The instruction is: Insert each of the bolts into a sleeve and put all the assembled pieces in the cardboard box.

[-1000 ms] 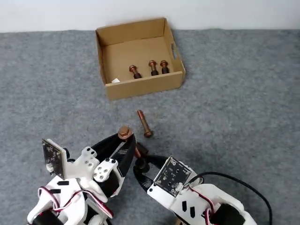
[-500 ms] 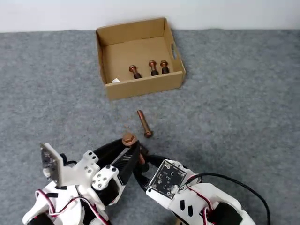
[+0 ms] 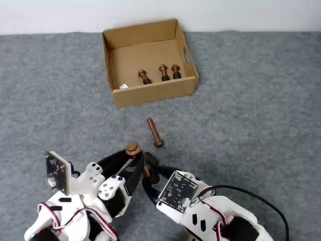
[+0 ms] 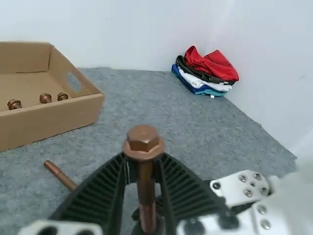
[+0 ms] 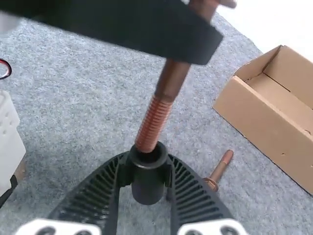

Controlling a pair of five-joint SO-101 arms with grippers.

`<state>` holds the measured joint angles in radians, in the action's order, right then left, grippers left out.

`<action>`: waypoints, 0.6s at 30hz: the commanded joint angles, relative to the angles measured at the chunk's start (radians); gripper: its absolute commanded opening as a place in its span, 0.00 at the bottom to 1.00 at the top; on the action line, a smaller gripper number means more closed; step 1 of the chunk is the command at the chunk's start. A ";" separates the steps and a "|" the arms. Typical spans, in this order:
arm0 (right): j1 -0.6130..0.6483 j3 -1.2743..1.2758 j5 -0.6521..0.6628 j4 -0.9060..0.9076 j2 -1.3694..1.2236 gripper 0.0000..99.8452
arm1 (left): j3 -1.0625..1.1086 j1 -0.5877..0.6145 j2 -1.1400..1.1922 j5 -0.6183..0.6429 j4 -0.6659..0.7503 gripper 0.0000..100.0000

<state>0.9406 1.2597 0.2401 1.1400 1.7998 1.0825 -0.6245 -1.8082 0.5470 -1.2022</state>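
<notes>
A copper-coloured hex bolt [image 4: 143, 147] is held upright in the left pincer [image 4: 143, 162], its threaded tip seated in the mouth of a dark sleeve [image 5: 146, 182] gripped by the right pincer [image 5: 145, 167]. A second bolt [image 3: 154, 132] is seen lying loose on the grey carpet [image 3: 251, 110], between them and the open cardboard box [image 3: 153, 94], where three sleeved bolts [image 3: 163, 73] are lined up.

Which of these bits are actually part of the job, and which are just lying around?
Part of the job: gripped bolt, sleeve, loose bolt, cardboard box, three assembled pieces inside it.
Just lying about: pile of folded clothes.
</notes>
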 commanded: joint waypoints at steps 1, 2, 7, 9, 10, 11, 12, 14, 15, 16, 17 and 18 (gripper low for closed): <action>0.010 -0.031 0.008 -0.027 0.005 0.01 | 0.019 0.003 -0.003 0.000 0.051 0.00; 0.010 -0.031 0.008 -0.027 0.005 0.01 | 0.028 -0.009 -0.003 0.000 0.055 0.00; 0.010 -0.031 0.008 -0.027 0.005 0.01 | 0.056 -0.117 -0.002 0.000 0.035 0.00; 0.007 -0.031 0.008 -0.027 0.007 0.01 | 0.056 -0.137 -0.002 -0.026 -0.017 0.00; 0.007 -0.031 0.008 -0.025 0.007 0.01 | 0.053 -0.138 -0.002 -0.051 -0.049 0.00; 0.007 -0.031 0.009 -0.025 0.007 0.01 | 0.050 -0.140 -0.003 -0.074 -0.086 0.00; 0.007 -0.031 0.009 -0.025 0.007 0.01 | 0.038 -0.140 -0.003 -0.095 -0.124 0.00; 0.007 -0.031 0.009 -0.025 0.007 0.01 | 0.012 -0.141 -0.003 -0.121 -0.183 0.00; 0.007 -0.031 0.009 -0.025 0.008 0.01 | 0.004 -0.141 -0.003 -0.129 -0.206 0.00; 0.007 -0.031 0.009 -0.025 0.008 0.01 | 0.002 -0.141 -0.003 -0.138 -0.222 0.00; 0.007 -0.032 0.009 -0.025 0.008 0.01 | 0.004 -0.141 -0.003 -0.149 -0.238 0.00; 0.007 -0.032 0.009 -0.025 0.008 0.01 | 0.005 -0.138 -0.002 -0.160 -0.247 0.00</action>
<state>0.9482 1.2597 0.2401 1.1400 1.7998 1.1178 -0.7595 -1.8113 0.4289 -1.4124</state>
